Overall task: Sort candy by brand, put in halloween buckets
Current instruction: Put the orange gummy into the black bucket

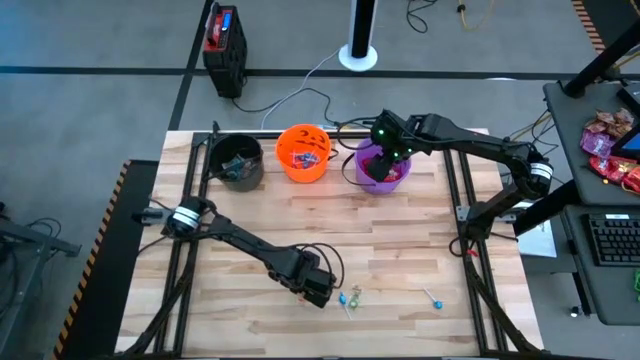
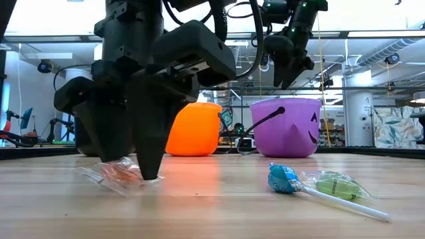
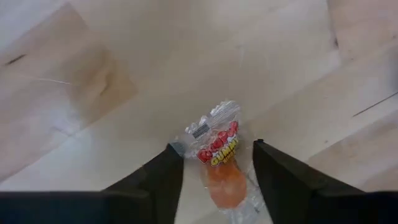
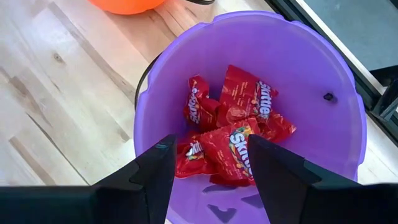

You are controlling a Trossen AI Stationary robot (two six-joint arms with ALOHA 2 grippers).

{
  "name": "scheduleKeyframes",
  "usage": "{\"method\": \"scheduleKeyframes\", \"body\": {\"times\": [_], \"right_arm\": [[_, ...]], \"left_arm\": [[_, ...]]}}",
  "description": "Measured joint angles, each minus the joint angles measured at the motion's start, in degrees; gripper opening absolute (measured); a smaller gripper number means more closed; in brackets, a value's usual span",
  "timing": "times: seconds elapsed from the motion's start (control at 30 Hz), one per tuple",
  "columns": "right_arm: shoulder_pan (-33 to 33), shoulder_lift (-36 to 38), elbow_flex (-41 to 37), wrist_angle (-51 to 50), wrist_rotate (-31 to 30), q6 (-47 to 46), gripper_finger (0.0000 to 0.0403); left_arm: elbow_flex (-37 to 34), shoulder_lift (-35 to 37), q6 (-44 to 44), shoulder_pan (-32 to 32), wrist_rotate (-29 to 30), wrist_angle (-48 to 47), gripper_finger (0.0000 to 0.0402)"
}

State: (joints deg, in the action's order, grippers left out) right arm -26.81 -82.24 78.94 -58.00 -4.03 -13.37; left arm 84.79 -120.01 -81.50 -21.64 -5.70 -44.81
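The left gripper (image 3: 214, 168) stood on the counter (image 1: 400, 240), fingers spread around a clear gummy packet (image 3: 219, 163), ready to pinch it. The right gripper (image 4: 208, 165) hovered spread and empty over the purple bucket (image 4: 311, 68) of red packets (image 4: 239, 134).

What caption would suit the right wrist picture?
Right gripper, open, poised over the purple bucket holding red candy packets.
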Motion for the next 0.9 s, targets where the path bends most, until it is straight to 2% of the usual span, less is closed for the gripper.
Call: {"method": "scheduleKeyframes", "body": {"times": [0.3, 0.43, 0.57, 0.63, 0.77, 0.9], "right_arm": [[0.07, 0.0, 0.0, -0.02, 0.0, 0.47, 0.0192], [0.07, 0.0, -0.04, -0.04, 0.02, 0.57, 0.0192], [0.07, 0.0, -0.14, -0.14, 0.01, 0.57, 0.0192], [0.09, 0.0, -0.33, -0.13, 0.04, 0.48, 0.0192], [0.46, 0.0, -0.88, -0.04, 0.2, -0.85, 0.0192], [0.46, 0.0, -1.44, 0.69, 0.2, -3.62, 0.0192]], "left_arm": [[-0.02, 0.25, 2.27, -0.03, 0.73, -0.03, 0.0015], [-0.11, 2.98, 5.52, 0.0, -1.13, -3.34, 0.0018], [-0.11, 11.29, 9.02, 0.62, -0.4, -11.7, 0.0006], [-0.11, 16.59, 10.24, 1.67, 1.98, -15.79, 0.0005], [-0.11, 28.6, 13.7, 5.16, 10.93, -19.84, 0.0003], [-0.09, 38.36, 17.84, 12.39, 18.62, -23.36, 0.0002]]}}
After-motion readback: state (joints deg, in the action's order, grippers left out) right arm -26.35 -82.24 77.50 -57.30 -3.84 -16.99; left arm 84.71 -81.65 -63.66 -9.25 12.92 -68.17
